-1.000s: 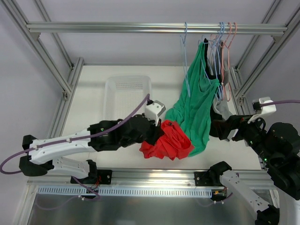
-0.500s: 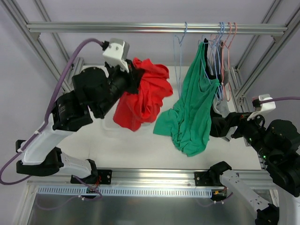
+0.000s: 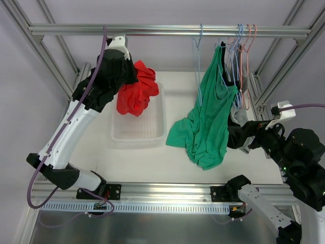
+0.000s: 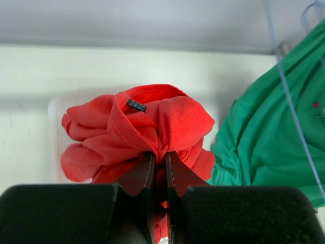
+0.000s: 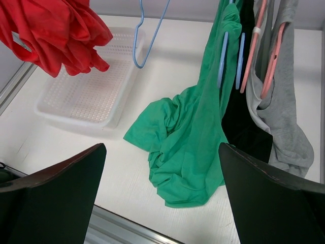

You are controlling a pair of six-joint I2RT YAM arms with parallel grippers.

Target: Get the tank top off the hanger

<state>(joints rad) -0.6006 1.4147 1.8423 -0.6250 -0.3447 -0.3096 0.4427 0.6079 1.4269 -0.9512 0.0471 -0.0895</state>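
Already the bright-red fabric tank top [image 3: 136,94] is off the thin light-blue wire hanger [image 5: 137,63], clenched in the left pincer [image 4: 160,168]; right pincer [image 5: 161,152] released.

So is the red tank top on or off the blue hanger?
Off. The tank top hangs bunched in the shut left gripper over the basket; the hanger hangs bare.

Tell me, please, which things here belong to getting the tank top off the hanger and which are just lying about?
Job: tank top, held by the left gripper; bare blue hanger; basket.
Lying about: green top, pink hangers, grey garment.
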